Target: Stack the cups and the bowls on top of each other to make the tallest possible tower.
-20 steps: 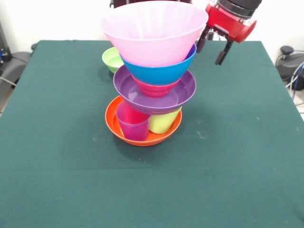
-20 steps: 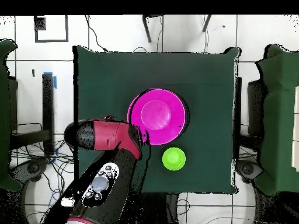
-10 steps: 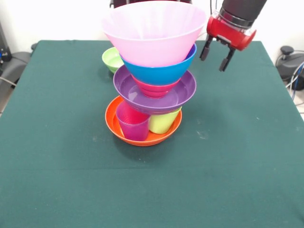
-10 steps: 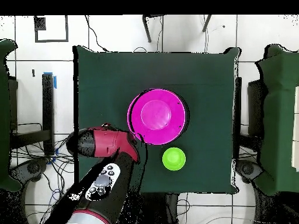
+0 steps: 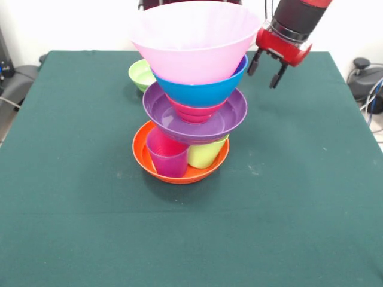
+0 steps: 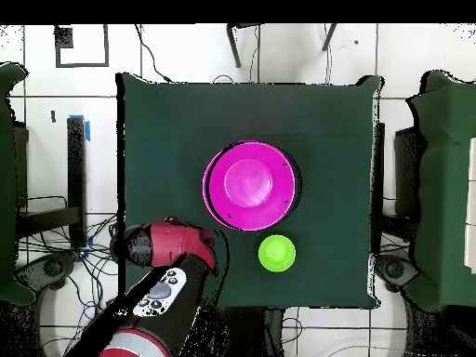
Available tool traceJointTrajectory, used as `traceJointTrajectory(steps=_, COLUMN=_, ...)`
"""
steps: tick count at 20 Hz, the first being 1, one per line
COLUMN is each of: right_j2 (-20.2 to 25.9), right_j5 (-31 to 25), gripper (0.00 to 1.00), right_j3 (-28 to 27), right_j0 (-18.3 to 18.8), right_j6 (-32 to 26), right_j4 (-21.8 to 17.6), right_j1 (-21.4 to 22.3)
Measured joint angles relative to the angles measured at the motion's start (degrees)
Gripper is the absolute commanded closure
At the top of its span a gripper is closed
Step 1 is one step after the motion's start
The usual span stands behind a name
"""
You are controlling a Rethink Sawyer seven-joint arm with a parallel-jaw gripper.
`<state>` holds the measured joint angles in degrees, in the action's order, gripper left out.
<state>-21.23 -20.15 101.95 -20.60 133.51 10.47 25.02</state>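
The tower (image 5: 191, 95) stands mid-table. An orange bowl (image 5: 157, 170) at the bottom holds a purple cup (image 5: 168, 156) and a lime green cup (image 5: 206, 153). On the cups rests a purple bowl (image 5: 233, 113), then a red bowl (image 5: 196, 111), a blue bowl (image 5: 206, 89) and a big pink bowl (image 5: 194, 39) on top. From overhead only the pink bowl (image 6: 251, 184) shows. A small green bowl (image 5: 140, 74) sits apart behind the tower, also seen from overhead (image 6: 276, 253). My gripper (image 5: 264, 69) hangs open and empty to the right of the tower, level with the cups.
The dark green table (image 5: 311, 197) spreads wide around the tower. My red arm (image 6: 172, 244) reaches over the table's edge near the robot's side.
The gripper has come down and drawn back slightly toward the robot's side. The tower and the green bowl have not moved.
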Motion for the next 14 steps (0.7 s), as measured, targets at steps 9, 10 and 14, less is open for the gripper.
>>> traceJointTrajectory(steps=9, right_j2=-0.22, right_j5=0.81, gripper=0.0, right_j3=4.67, right_j0=-1.88, right_j6=0.0, right_j4=-0.04, right_j1=-0.56)
traceJointTrajectory(steps=10, right_j2=-0.4, right_j5=0.81, gripper=0.0, right_j3=5.21, right_j0=-2.39, right_j6=0.0, right_j4=-0.2, right_j1=-0.55)
traceJointTrajectory(steps=14, right_j2=-1.25, right_j5=0.82, gripper=0.0, right_j3=6.12, right_j0=-3.83, right_j6=0.0, right_j4=-0.85, right_j1=-0.87)
